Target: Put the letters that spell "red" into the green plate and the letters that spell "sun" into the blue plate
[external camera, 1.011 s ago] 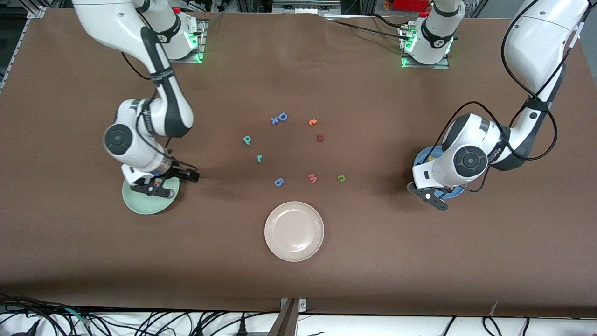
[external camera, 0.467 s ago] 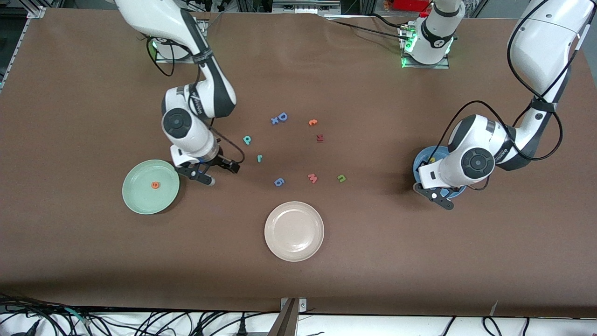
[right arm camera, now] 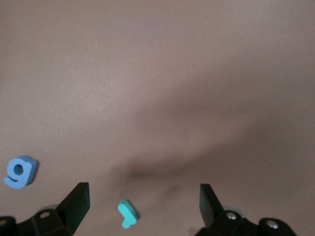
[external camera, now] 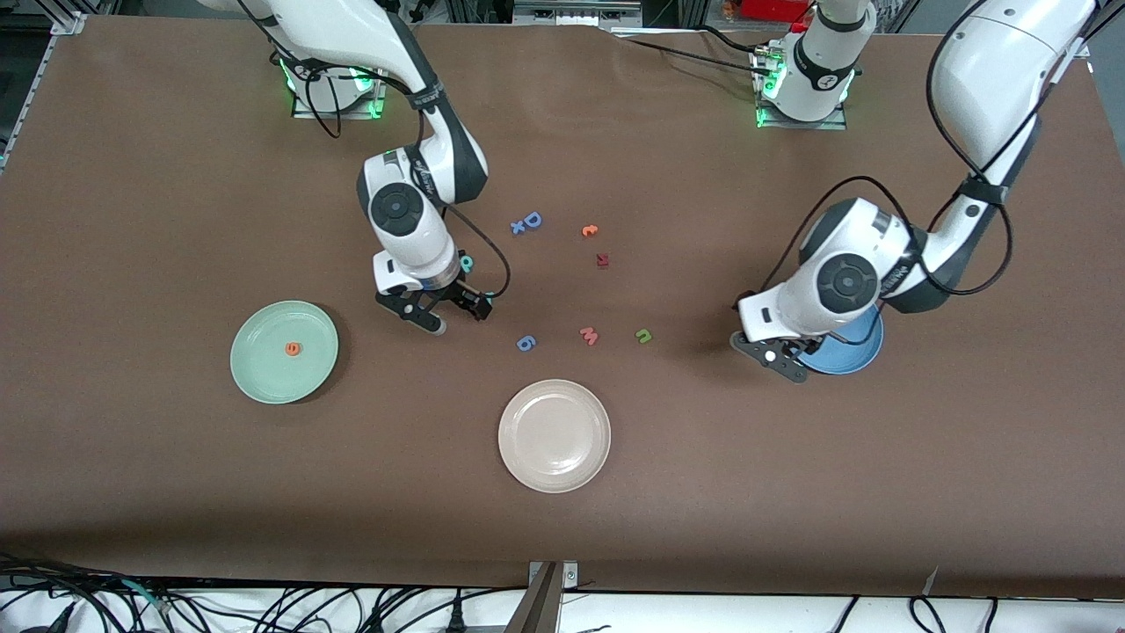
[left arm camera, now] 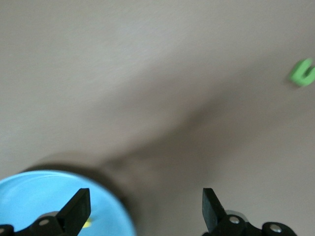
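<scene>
With its jaws spread, the right gripper (external camera: 444,309) hung over the teal "r" (right arm camera: 127,213) at frame centre, evidently lining up a pick; the empty left gripper (external camera: 773,352), fingers parted, hung at the blue plate (external camera: 857,352) edge, lower right of centre. The orange "e" (external camera: 292,349) lay in the green plate (external camera: 255,378).

Readable signs = foam letters only. On bench: blue "D" (external camera: 532,220) w/ small blue "x" (external camera: 518,228) touching it; orange "c" (external camera: 590,230); dark red "k" (external camera: 602,259), hard to read; blue "g" (external camera: 526,343); pink "m" (external camera: 589,335); green "n" (external camera: 644,335). Teal "r" (right arm camera: 127,213) between right fingers. Orange "e" (external camera: 292,349) in green plate (external camera: 255,378). No brand text legible on arms.
</scene>
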Controlling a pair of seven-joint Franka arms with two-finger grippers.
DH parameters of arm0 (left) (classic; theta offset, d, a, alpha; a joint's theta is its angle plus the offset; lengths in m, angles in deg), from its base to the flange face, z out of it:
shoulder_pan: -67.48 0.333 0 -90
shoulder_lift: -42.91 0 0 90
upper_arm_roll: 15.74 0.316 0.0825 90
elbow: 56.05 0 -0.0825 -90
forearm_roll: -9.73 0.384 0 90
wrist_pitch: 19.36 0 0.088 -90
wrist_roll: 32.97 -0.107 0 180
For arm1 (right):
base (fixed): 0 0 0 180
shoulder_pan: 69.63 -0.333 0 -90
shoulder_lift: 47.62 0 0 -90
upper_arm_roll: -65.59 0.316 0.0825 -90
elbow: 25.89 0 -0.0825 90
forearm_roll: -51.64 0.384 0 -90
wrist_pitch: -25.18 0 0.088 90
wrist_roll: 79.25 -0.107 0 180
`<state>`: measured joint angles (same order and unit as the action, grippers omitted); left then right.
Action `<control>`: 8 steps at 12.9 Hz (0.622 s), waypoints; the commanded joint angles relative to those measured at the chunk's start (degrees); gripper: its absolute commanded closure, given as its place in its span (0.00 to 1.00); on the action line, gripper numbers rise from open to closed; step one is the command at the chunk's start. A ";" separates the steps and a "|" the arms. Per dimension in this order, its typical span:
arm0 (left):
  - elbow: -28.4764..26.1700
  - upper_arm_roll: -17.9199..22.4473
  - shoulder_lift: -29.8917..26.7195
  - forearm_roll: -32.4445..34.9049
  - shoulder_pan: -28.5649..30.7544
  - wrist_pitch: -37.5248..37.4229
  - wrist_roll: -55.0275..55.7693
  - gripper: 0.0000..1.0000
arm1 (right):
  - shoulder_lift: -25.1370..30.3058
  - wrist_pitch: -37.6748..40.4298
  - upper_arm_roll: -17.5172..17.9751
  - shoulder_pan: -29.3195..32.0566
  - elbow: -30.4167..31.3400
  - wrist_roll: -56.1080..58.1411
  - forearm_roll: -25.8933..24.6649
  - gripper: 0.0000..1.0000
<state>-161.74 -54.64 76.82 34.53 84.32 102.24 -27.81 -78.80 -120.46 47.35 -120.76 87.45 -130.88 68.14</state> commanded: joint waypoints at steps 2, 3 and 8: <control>5.74 0.40 4.13 -0.46 -7.15 0.31 12.30 0.00 | -1.42 -0.87 -0.13 -2.30 0.05 -4.43 0.81 0.01; 8.28 0.75 5.80 -0.55 -10.66 0.31 16.25 0.00 | -2.12 -0.79 -0.13 -2.74 -0.56 -5.49 0.72 0.01; 13.58 5.48 11.87 -0.72 -18.51 7.22 23.67 0.01 | -4.23 -0.70 0.75 -3.10 -2.06 -7.95 0.81 0.03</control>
<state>-151.03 -51.46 85.80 34.53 67.33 105.99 -4.52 -81.55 -120.62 48.06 -123.32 86.87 -137.20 68.14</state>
